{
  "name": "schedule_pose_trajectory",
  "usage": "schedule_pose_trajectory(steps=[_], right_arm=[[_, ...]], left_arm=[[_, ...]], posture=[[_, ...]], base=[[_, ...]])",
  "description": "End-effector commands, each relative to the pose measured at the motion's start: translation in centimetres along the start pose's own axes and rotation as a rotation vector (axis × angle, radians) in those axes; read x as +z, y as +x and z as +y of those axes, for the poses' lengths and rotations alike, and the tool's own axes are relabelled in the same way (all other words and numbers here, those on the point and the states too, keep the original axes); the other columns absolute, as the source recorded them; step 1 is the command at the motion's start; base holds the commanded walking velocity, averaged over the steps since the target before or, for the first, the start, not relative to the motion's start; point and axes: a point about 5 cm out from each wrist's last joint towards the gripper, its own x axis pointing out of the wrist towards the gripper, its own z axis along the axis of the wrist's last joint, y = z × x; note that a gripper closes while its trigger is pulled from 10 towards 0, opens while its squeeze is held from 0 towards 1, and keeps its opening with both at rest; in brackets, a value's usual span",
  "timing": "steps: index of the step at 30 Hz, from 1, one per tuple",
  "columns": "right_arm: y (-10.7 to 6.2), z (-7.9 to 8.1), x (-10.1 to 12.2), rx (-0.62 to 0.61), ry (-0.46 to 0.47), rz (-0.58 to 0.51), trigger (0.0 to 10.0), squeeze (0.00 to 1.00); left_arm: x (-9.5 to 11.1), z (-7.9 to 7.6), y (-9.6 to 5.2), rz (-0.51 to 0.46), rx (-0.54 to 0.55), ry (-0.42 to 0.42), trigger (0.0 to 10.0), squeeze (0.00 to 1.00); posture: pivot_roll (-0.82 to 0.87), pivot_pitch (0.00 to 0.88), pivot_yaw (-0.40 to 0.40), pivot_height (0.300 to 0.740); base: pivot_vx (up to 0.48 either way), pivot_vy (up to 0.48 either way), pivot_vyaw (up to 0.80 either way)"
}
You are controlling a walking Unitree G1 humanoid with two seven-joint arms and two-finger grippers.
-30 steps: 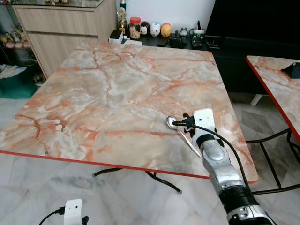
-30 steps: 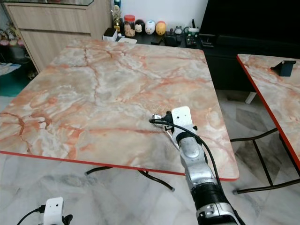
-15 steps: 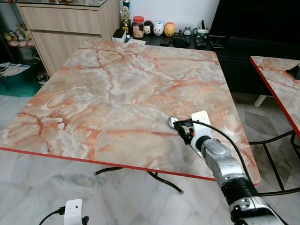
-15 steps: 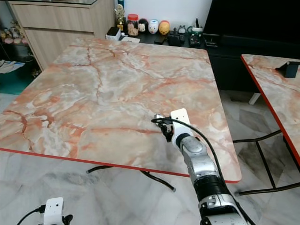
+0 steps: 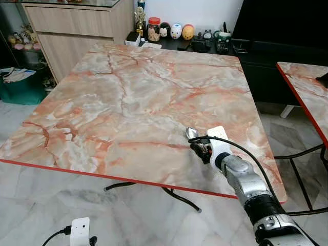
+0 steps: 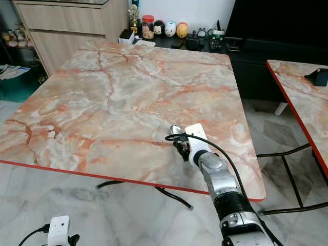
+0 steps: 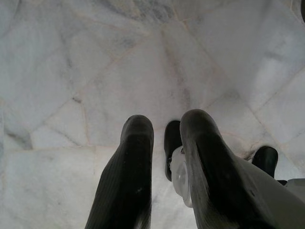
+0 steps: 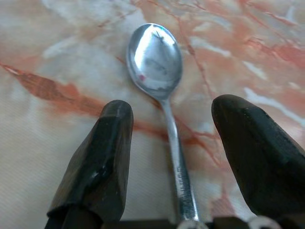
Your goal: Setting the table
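Right gripper [image 8: 171, 157]: two long black fingers [image 8: 102, 157] spread wide, set low over the table top with a gap on either side of the handle of the spoon; nothing pinched. Spoon [image 8: 159, 76]: polished metal, oval bowl facing up and mirror-bright, thin flat handle running back between the fingers toward the wrist; it lies flat on the table [image 5: 128, 97], near the right-hand edge and toward the near red-trimmed edge, bowl pointing away from the robot. Judged not yet picked up, the fingers apart from it. Risk: on the approach a fingertip or the black cable looped beside the wrist could catch the light handle and skid or spin the spoon, since smooth metal on a glossy top gives little grip; with the edge close by, a hard knock could send it toward the floor. A straight approach to the handle looks the safer way in. Table: square slab with an orange-pink marble pattern veined in white and rust, glossy, red edge band, dark curved metal legs beneath. Right arm: silver jointed casing with a white block at the wrist. Left gripper [image 7: 164, 167]: hanging idle over the pale grey-veined marble floor [image 7: 71, 71], matte ribbed black fingers a little apart, holding nothing. Beyond: a second table of the same pattern [image 5: 307, 87] to the right, and a wooden cabinet [image 5: 77, 31] at the far left.
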Motion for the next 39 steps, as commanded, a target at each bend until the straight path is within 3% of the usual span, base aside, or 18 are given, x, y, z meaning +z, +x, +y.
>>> schedule_pose_trajectory(steps=[1,8,14,26,39], right_arm=[[-0.1,-0.5,-0.5,-0.018,0.029,0.02,10.0,0.0],[0.1,-0.4,-0.9,0.002,0.133,0.017,10.0,0.0],[0.1,-0.8,-1.2,0.008,0.157,0.021,10.0,0.0],[-0.3,-2.5,-0.9,0.01,0.09,0.024,10.0,0.0],[0.0,-1.2,-1.1,0.099,0.051,0.003,10.0,0.0]], left_arm=[[-0.1,0.1,0.0,0.014,0.003,0.017,10.0,0.0],[-0.1,0.1,0.0,0.012,0.004,0.017,10.0,0.0],[-0.1,0.2,0.0,0.012,0.007,0.013,10.0,0.0],[-0.1,0.2,0.0,0.013,0.007,0.013,10.0,0.0],[-0.1,0.2,0.0,0.011,0.009,0.012,10.0,0.0]], posture=[[0.04,0.0,-0.048,0.74],[0.04,0.0,-0.048,0.74],[0.04,0.0,-0.048,0.74],[0.05,0.0,-0.041,0.74],[0.05,0.0,-0.042,0.74]], base=[[0.0,0.0,0.0],[0.0,0.0,0.0],[0.0,0.0,0.0],[0.0,0.0,0.0],[0.0,0.0,0.0]])
